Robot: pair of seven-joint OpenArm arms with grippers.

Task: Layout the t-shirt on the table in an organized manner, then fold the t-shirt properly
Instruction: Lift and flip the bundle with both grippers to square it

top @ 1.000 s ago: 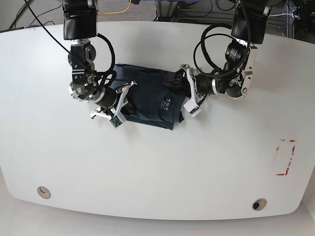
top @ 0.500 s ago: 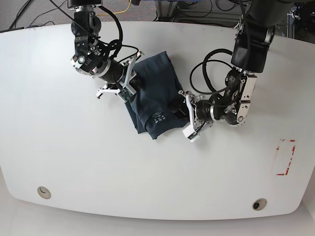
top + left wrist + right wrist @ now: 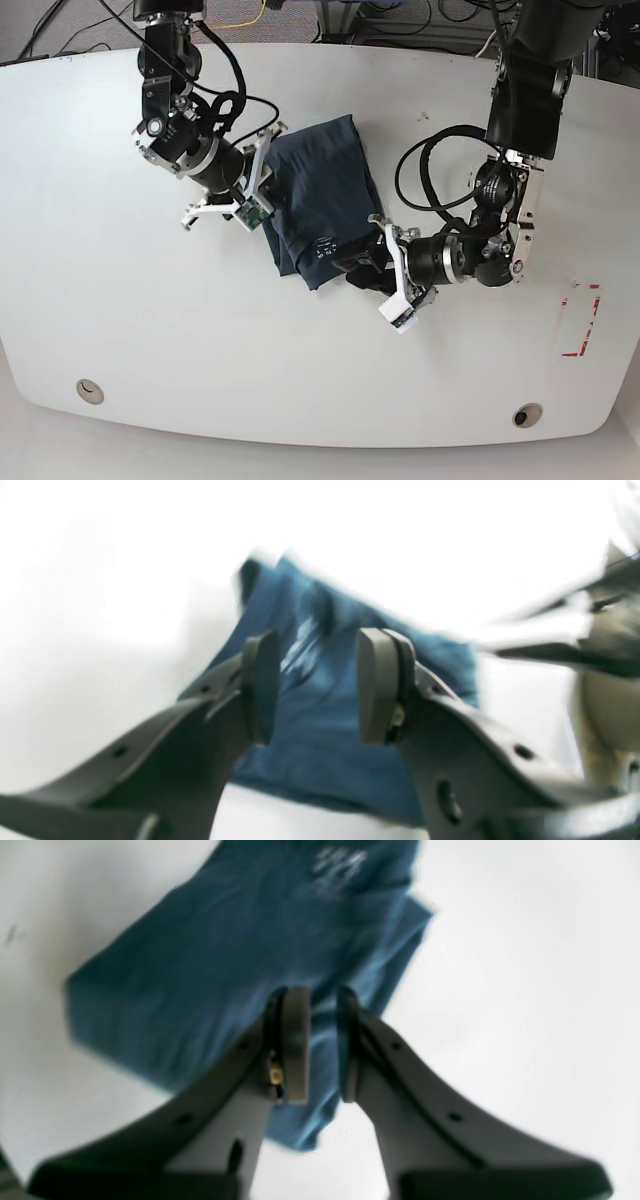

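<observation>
My right tool (image 3: pixel 262 190), on the left of the base view, has swung back down beside the folded navy t-shirt (image 3: pixel 318 200); half a second ago it sat higher up the desk. In its wrist view its pads (image 3: pixel 295 1040) stand a little apart with cloth showing behind the gap, so I cannot tell whether they pinch anything. The bundle has turned and slid with us and now lies as a compact slanted packet near the desk's middle, label side up. I judge the folding nearly done, with only squaring up left. My left tool (image 3: pixel 392 275) has drawn down past the lower corner, pads (image 3: pixel 375 680) apart, gripping nothing. The glossy white desk (image 3: pixel 180 340) carries red tape (image 3: pixel 582 318) at far right; cables (image 3: pixel 240 18) trail behind.
</observation>
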